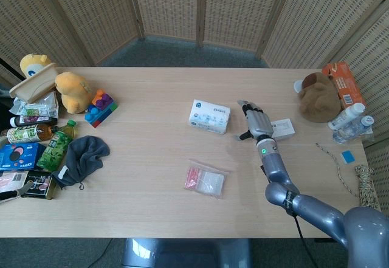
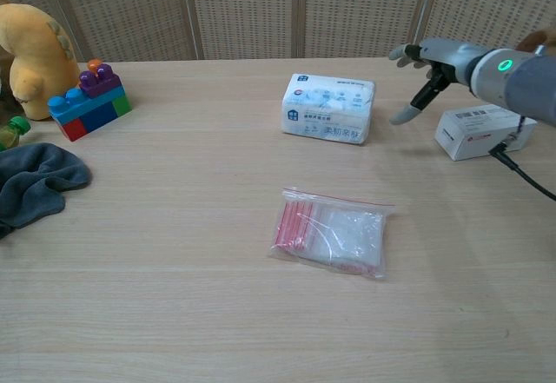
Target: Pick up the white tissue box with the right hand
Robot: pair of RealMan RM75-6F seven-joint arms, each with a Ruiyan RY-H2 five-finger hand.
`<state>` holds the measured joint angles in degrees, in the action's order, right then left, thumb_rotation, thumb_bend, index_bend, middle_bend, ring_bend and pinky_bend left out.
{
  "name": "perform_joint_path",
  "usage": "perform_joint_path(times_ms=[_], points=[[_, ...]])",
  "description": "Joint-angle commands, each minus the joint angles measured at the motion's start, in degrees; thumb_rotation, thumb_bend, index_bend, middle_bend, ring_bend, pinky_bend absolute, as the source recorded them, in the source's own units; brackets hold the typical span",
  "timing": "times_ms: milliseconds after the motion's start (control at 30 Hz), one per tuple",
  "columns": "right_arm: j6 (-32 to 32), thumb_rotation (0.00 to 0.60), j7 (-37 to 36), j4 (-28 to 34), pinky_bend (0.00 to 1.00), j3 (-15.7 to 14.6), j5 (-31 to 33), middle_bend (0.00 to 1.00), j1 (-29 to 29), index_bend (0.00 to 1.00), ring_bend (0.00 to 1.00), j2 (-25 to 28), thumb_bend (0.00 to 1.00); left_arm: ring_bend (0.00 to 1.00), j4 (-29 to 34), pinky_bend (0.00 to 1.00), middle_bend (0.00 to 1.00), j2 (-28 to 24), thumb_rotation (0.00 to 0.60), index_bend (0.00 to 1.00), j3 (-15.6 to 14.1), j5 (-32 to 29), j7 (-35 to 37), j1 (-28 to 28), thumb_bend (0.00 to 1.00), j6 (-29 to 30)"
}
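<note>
We see the white tissue box [image 1: 209,116] lying flat on the wooden worktop [image 1: 152,158], near the middle and a little toward the far side. In the chest view the same box [image 2: 328,108] shows its printed front face to us.

Our right hand [image 1: 258,123] is above the worktop just beside the box, on its right side. The fingers [image 2: 408,52] are spread apart and hold nothing; in the chest view the thumb points down toward the worktop and the other fingers reach toward the box. We see a clear gap between the fingertips and the right end of the box, so the hand does not touch it. A green light is lit on the wrist behind the hand.

Behind the right hand, on its far right side, a small white carton [image 2: 485,129] with a barcode label lies on the worktop. The forearm passes partly in front of it in the chest view.

In front of the tissue box, closer to us, lies a clear zip bag [image 1: 205,180] with red items inside, well apart from the box.

At the left edge of the head view we see only a small part of the left hand [image 1: 13,193], low beside the clutter of packets there. We cannot tell how its fingers stand.

Further left on the worktop are a grey cloth [image 1: 82,157], a stack of coloured toy blocks [image 1: 100,107] and a yellow plush toy [image 1: 72,92]. At the right end sits a brown plush bear [image 1: 318,96].
</note>
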<state>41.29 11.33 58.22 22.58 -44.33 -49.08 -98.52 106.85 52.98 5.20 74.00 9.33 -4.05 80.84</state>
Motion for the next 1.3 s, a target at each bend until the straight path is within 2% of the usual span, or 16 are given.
perform_joint_path(times_ms=[33,367,567,667,733,800,867,933,1133,1300], points=[[-1.6,0.600,2.7,-5.9,0.00,2.4,5.1,0.00,-4.6,0.00,0.00,-4.6,0.00,0.00,-0.4,0.00,0.00,0.4,0.600,0.03,0.2,-0.7,-0.5,-0.3,0.00,-0.7],[-3.5,0.600,8.1,-16.3,0.00,4.9,14.7,0.00,-11.4,0.00,0.00,-12.6,0.00,0.00,-0.9,0.00,0.00,1.1,0.600,0.03,0.7,-2.1,-1.6,-0.6,0.00,-1.2],[-3.7,0.600,9.7,-19.2,0.00,4.8,15.4,0.00,-13.0,0.00,0.00,-15.5,0.00,0.00,-1.1,0.00,0.00,1.0,0.600,0.03,0.8,-2.1,-1.4,-0.6,0.00,-1.4],[-1.8,0.600,7.2,-21.6,0.00,4.8,11.9,0.00,-13.7,0.01,0.00,-17.0,0.00,0.00,-1.0,0.00,0.00,1.0,0.600,0.03,0.8,-2.0,-1.2,-0.6,0.00,-1.5],[-1.1,0.600,4.4,-23.4,0.12,4.8,9.3,0.06,-13.7,0.12,0.05,-18.0,0.01,0.00,-1.0,0.00,0.00,0.9,0.600,0.03,0.8,-1.8,-1.2,-0.5,0.00,-1.3],[-1.0,0.600,1.8,-24.6,0.32,5.2,7.7,0.20,-13.6,0.26,0.20,-18.4,0.04,0.00,-0.9,0.00,0.00,0.9,0.600,0.03,0.8,-1.7,-1.2,-0.4,0.00,-1.1],[-0.2,0.600,-0.7,-26.2,0.46,5.2,5.6,0.33,-13.4,0.37,0.35,-19.0,0.07,0.00,-0.9,0.00,0.00,1.0,0.600,0.03,0.7,-1.6,-1.3,-0.4,0.00,-1.1],[-0.5,0.600,-2.4,-27.3,0.56,5.4,4.5,0.43,-13.1,0.46,0.45,-19.3,0.12,0.00,-0.9,0.00,0.00,1.1,0.600,0.03,0.7,-1.6,-1.5,-0.4,0.00,-1.2],[-0.6,0.600,-4.5,-27.6,0.62,6.0,2.3,0.49,-12.1,0.51,0.52,-18.4,0.16,0.00,-0.7,0.00,0.00,1.4,0.600,0.03,0.6,-1.5,-2.2,-0.5,0.00,-1.3],[2.6,0.600,-5.5,-22.6,0.62,6.4,-0.2,0.49,-10.7,0.51,0.52,-15.2,0.16,0.00,-0.5,0.00,0.00,1.3,0.600,0.03,0.6,-1.3,-2.2,-0.4,0.00,-1.1]])
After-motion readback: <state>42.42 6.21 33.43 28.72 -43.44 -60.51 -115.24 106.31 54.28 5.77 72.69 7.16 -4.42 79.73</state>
